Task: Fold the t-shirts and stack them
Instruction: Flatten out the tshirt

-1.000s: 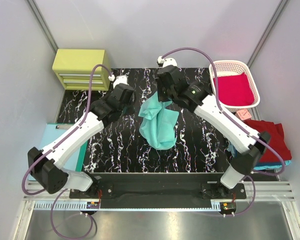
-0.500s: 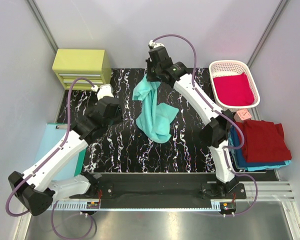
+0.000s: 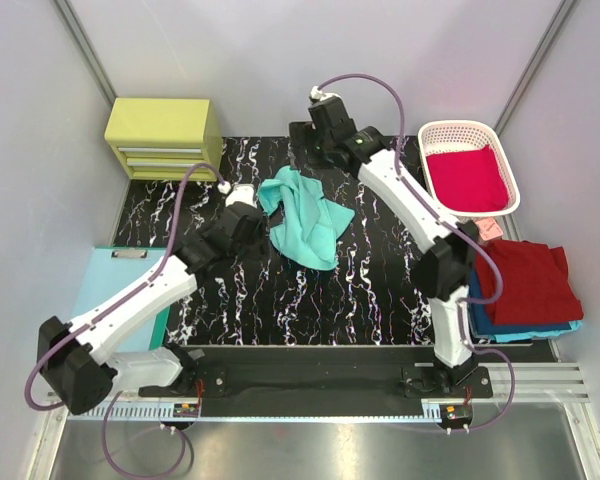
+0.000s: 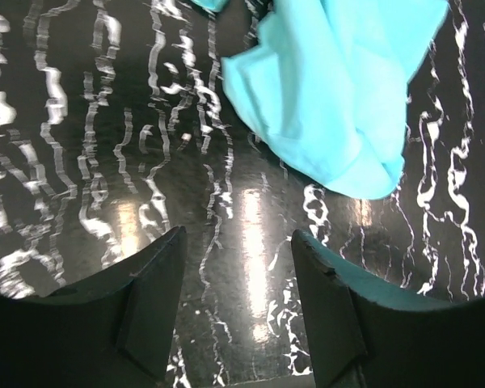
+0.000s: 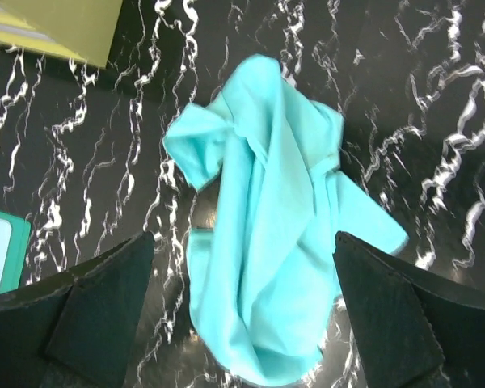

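Observation:
The mint-teal t-shirt (image 3: 306, 220) lies crumpled in a heap on the black marbled table (image 3: 380, 290), free of both grippers. My left gripper (image 3: 262, 214) is well above the table near the shirt's left edge. In the left wrist view it stands open (image 4: 238, 307) over bare table, with the shirt (image 4: 339, 89) just ahead. My right gripper (image 3: 308, 152) hangs high over the far side, wide open (image 5: 242, 311), and the shirt (image 5: 267, 259) lies on the table below it. A crimson t-shirt (image 3: 466, 180) fills the basket. A dark red t-shirt (image 3: 528, 280) lies folded on a blue one (image 3: 500, 326) at the right.
The white lattice basket (image 3: 435, 133) stands at the back right. A yellow-green drawer box (image 3: 162, 135) sits at the back left, its corner also in the right wrist view (image 5: 56, 24). The pale blue clipboard (image 3: 110, 290) lies on the table at the front left.
The right gripper has let go of the mint-teal shirt, which dropped into a heap on the table. The left gripper has opened and swung in toward the shirt's left edge.

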Available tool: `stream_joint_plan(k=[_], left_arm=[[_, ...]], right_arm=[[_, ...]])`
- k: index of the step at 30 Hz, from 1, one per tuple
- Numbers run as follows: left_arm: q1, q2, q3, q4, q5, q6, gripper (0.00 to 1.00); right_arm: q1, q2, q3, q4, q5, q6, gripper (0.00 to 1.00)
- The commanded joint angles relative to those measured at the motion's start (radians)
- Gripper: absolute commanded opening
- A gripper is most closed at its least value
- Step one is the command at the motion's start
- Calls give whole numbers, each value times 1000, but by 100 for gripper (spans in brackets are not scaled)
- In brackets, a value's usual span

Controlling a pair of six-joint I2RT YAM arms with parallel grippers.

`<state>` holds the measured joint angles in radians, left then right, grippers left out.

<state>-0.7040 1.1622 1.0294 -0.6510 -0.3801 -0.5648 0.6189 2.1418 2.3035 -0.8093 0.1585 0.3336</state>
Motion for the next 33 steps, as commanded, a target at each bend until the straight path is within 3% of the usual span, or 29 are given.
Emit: stream_joint_plan(k=[1, 3, 12, 18, 33], left_arm=[[-6, 71, -34, 146, 102, 31, 57], [-8, 123, -32, 195, 136, 48, 56], [-22, 372, 1, 358, 253, 65, 50], [-19, 491, 53, 398, 239, 68, 50], [35, 533, 135, 379, 152, 66, 50]], right_arm=[[16, -275, -218, 62, 27, 5, 99], [19, -371, -342, 90, 10, 24, 99], [56, -603, -617, 93, 55, 50, 98], [58, -654, -668, 79, 82, 44, 97], [58, -672, -711, 76, 88, 4, 97]])
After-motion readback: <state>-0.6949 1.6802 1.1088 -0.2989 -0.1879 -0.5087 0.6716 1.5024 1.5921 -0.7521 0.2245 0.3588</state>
